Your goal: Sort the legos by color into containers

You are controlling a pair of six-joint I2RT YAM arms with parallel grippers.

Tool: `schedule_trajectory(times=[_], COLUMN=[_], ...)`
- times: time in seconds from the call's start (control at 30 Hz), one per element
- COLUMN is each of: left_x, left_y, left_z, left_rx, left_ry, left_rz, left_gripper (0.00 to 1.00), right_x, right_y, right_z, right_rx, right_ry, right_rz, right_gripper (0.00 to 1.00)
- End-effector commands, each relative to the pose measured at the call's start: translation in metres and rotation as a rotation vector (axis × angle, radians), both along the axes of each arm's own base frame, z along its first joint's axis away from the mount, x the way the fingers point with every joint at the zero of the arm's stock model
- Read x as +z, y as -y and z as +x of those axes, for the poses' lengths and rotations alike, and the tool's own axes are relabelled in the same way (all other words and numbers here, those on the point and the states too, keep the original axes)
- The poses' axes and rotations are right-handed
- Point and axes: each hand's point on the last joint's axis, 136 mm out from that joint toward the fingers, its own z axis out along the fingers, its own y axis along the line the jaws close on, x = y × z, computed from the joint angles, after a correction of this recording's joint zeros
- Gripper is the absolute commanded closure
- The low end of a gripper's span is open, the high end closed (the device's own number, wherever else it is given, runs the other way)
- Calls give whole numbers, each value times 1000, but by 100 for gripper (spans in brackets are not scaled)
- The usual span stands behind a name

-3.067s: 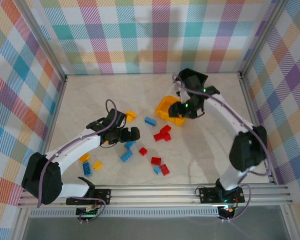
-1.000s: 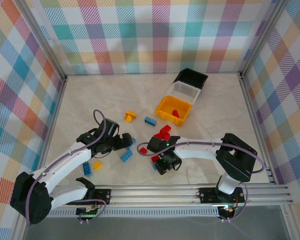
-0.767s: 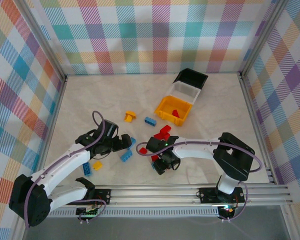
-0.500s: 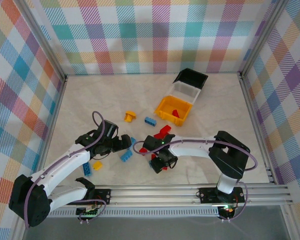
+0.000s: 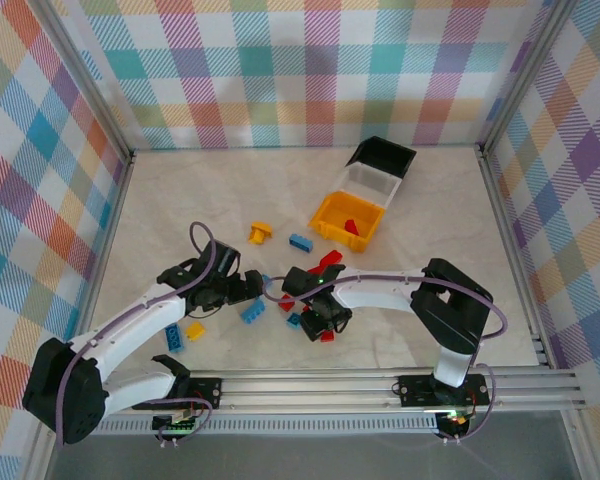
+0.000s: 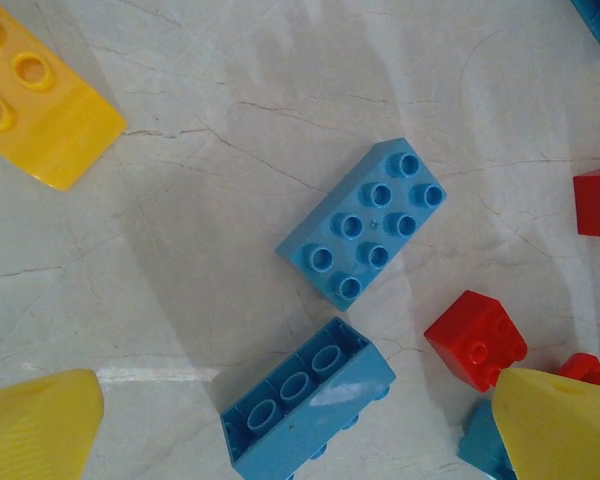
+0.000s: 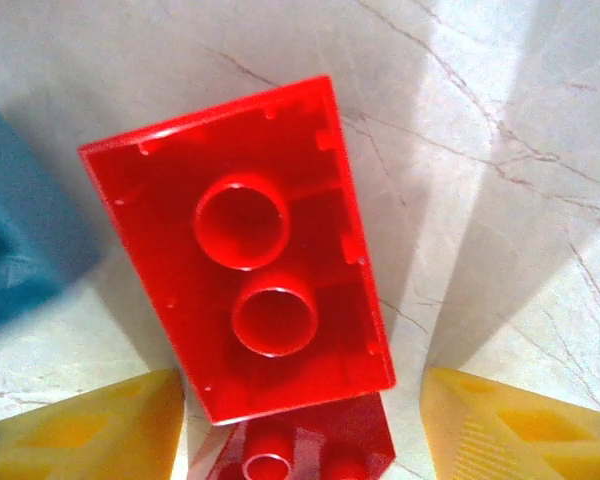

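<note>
1. Since three seconds ago, the right arm has swung from the bins back to the near middle of the table. In the last second its gripper has crept left over the bricks, while the left arm has barely shifted.
2. The right gripper [image 5: 320, 315] hangs low over a red brick [image 7: 245, 290] that lies hollow side up. Its yellow fingers [image 7: 520, 420] stand apart on either side of the brick, not yet closed. This looks like a line-up to pinch the long sides.
3. A second red brick [image 7: 300, 450] peeks out under the first one's near end, and a blue brick [image 7: 20, 250] sits just to its left. Packed this tightly, a neighbour could get caught in the grasp.
4. The left gripper [image 5: 242, 288] hovers to the left, fingers apart around an overturned blue brick [image 6: 308, 410]. A studs-up blue brick [image 6: 365, 222] lies just beyond.
5. At the back, just right of centre, the yellow bin [image 5: 325, 215], white bin [image 5: 370, 180] and black bin [image 5: 382, 155] stand joined in a row. One red piece [image 5: 352, 226] already lies in the yellow bin.
6. The remaining bricks are scattered on the table [image 5: 180, 200], so I judge the sorting to be at an early stage.
</note>
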Motion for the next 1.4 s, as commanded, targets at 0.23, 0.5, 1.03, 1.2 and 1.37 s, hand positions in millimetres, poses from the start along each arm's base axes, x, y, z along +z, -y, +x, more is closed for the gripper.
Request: schedule_trajectory(times=[0.23, 0.5, 1.03, 1.2, 1.37], left_x=[-6, -5, 17, 31, 37], left_y=[4, 7, 31, 39, 35], left_z=[5, 10, 24, 19, 14], left_rx=[-37, -39, -109, -183, -202], left_ry=[-8, -6, 17, 23, 12], left_rz=[15, 4, -30, 11, 50], left_gripper=[0, 0, 1, 2, 3], right_x=[-3, 19, 152, 141, 121], right_y=[27, 43, 62, 60, 61], right_z=[-18, -19, 147, 211, 252], right_rx=[-82, -97, -343, -378, -403], right_ry=[-72, -30, 161, 172, 164], right_rz=[-73, -79, 315, 346, 334], right_gripper=[57, 61, 63, 64, 64])
